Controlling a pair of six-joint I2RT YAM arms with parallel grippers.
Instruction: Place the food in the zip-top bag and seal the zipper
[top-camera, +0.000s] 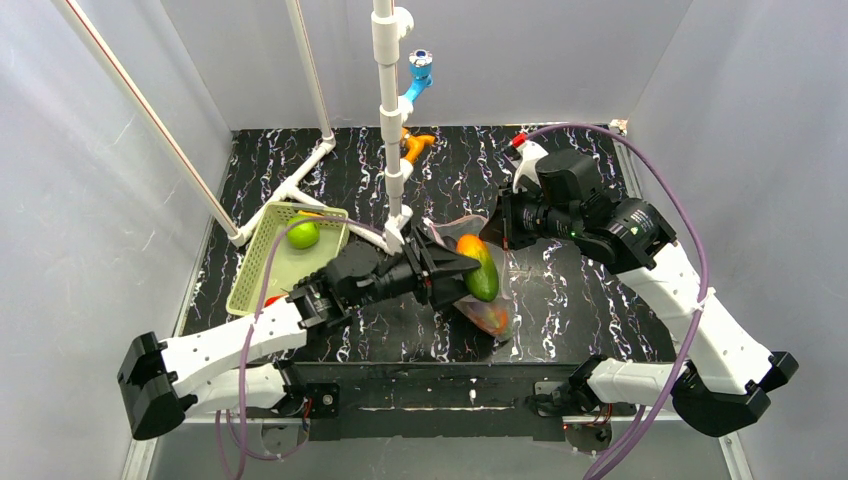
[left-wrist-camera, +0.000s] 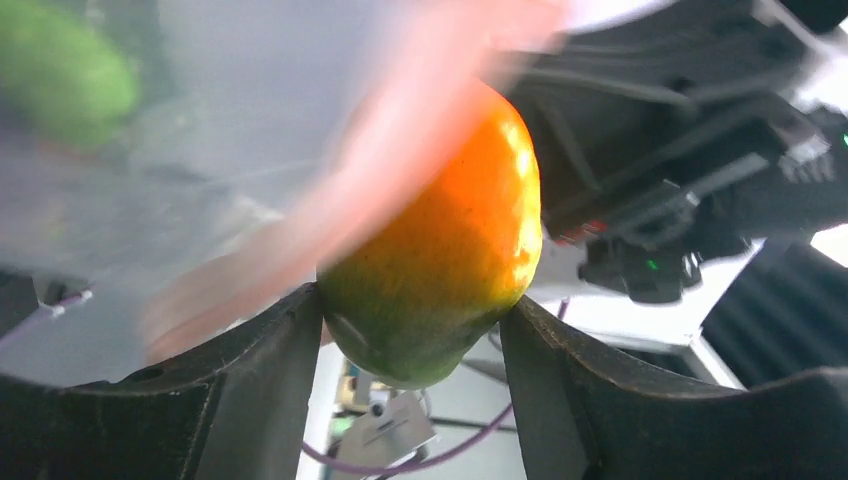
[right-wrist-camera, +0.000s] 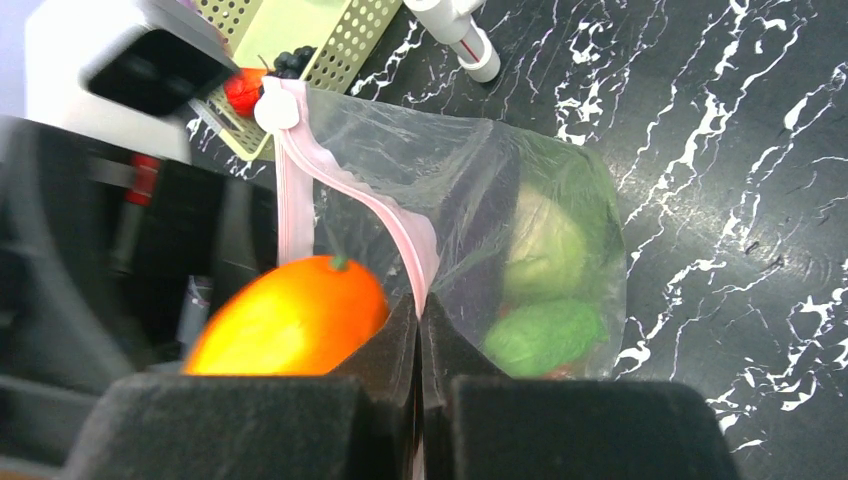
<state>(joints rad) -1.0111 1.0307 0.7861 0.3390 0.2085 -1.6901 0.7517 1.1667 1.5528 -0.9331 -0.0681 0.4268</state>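
Orange-green mango (left-wrist-camera: 440, 240) between pinching left fingers (left-wrist-camera: 240, 400), pink zipper (right-wrist-camera: 292, 200) of the bag (right-wrist-camera: 450, 170) between clamped right fingers (right-wrist-camera: 250, 420).

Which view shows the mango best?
Left wrist: the mango is large and sharp, gripped by the left pincer. Right wrist shows its orange end beside the zipper; top external shows it small, partly hidden.

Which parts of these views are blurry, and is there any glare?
Left wrist view: the bag and its pink zipper are smeared right at the lens, while the mango is fairly sharp with a bright highlight near its top. Right wrist view: the mango is soft, the bag and table crisp. Top view: sharp and evenly lit.
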